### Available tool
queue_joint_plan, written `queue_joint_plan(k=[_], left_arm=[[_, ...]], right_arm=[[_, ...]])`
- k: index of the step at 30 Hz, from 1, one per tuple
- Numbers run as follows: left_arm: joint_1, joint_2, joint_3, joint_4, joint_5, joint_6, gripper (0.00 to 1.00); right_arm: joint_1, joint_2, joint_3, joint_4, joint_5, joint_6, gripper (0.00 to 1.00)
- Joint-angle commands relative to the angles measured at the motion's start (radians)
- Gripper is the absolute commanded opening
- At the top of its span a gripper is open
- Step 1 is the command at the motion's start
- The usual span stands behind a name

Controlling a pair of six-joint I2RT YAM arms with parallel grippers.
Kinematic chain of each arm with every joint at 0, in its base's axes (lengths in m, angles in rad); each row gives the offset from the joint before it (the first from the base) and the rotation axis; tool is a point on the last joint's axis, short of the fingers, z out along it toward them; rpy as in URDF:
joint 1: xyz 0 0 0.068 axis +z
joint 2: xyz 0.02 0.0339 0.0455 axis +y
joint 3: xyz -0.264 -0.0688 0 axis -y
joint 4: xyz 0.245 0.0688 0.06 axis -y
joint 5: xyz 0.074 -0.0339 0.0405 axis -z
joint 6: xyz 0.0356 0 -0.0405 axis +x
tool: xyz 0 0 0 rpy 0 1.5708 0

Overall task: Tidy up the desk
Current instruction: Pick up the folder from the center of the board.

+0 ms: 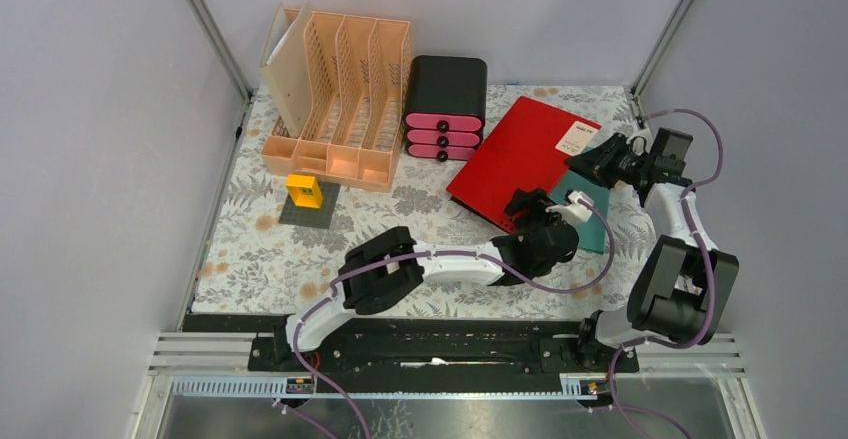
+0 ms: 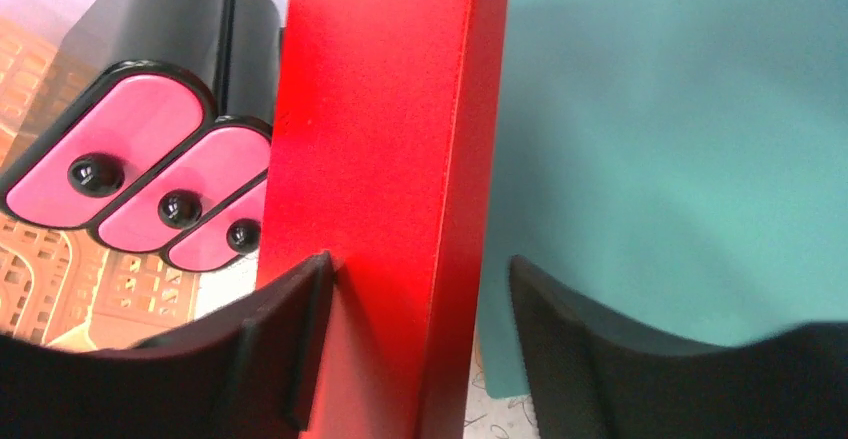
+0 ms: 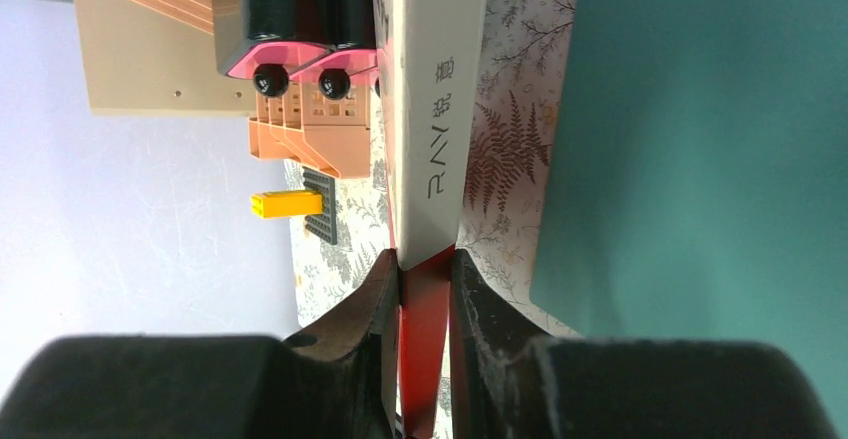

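- The desk (image 1: 260, 249) fills the middle of the top view, with the rack (image 1: 345, 79) and drawer box (image 1: 445, 84) along its upper edge.
- The right gripper (image 3: 425, 259), centre right, is clenched on the red folder (image 1: 515, 154) at its white-labelled edge.
- The left gripper (image 2: 415, 274) straddles the folder's lower edge, jaws apart, one finger touching it.
- A teal book (image 2: 680, 139) lies beside the folder.

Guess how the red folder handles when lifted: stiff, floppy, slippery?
Probably stiff: the red folder shows a flat face and straight edges while the right gripper pinches one end. Likely light: that edge looks thin. Its smooth cover may pivot in the narrow pinch; the left gripper straddling it should help.
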Motion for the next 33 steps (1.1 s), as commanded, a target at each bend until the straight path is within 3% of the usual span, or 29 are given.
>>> queue_joint_plan(k=[1, 8, 11, 13, 18, 22, 23, 29, 33], left_arm=[[0.001, 0.012, -0.042, 0.235, -0.109, 0.196, 0.60], [-0.001, -0.042, -0.121, 0.315, -0.113, 0.231, 0.00], [-0.010, -0.127, -0.218, 0.414, -0.102, 0.237, 0.00], [-0.015, -0.185, -0.282, 0.482, -0.100, 0.242, 0.00], [-0.017, -0.336, -0.422, 0.564, -0.077, 0.193, 0.00], [-0.018, -0.447, -0.544, 0.562, -0.045, 0.122, 0.00], [-0.017, -0.478, -0.574, 0.556, -0.036, 0.099, 0.00], [-0.017, -0.660, -0.730, 0.486, 0.058, -0.053, 0.00], [-0.011, -0.781, -0.821, 0.434, 0.135, -0.150, 0.00]], right_arm=[[0.011, -0.062, 0.007, 0.016, -0.087, 0.044, 0.00], [0.011, -0.102, -0.011, 0.014, -0.111, 0.013, 0.00], [0.011, -0.126, -0.014, 0.012, -0.130, -0.017, 0.00], [0.012, -0.140, -0.016, 0.009, -0.156, -0.038, 0.12], [0.011, -0.181, -0.025, 0.000, -0.256, -0.118, 0.56], [0.011, -0.232, -0.012, -0.053, -0.326, -0.249, 0.80], [0.011, -0.243, -0.005, -0.082, -0.347, -0.291, 0.97], [0.011, -0.305, 0.032, -0.206, -0.454, -0.494, 1.00], [0.011, -0.338, 0.081, -0.354, -0.466, -0.730, 1.00]])
